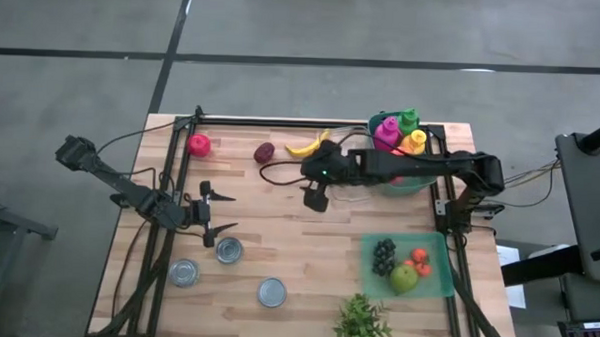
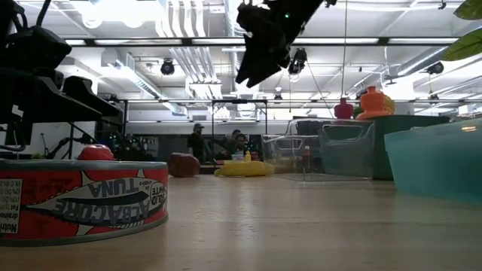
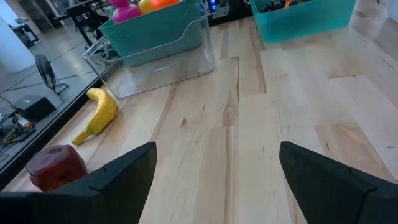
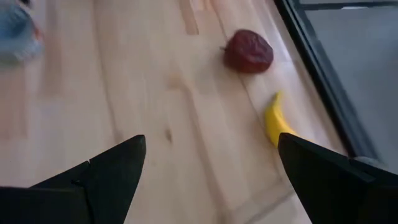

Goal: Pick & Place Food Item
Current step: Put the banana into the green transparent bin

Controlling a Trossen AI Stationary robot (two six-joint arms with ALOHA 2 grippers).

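L claw [image 1: 221,212] low over worktop [image 1: 306,269] nr tuna cans, fingers wide apart, nothing held. R claw [image 1: 316,197] stretched across mid-worktop, raised, angled down, also spread and empty. Beyond: banana [image 1: 307,146] and dark red fruit [image 1: 265,152] at far edge, untouched.

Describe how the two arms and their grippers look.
Both arms are dark, jointed links. The left gripper has two black pointed fingers. The right gripper has matching wedge-shaped fingers and a small green light near the wrist. Black cables trail from both.
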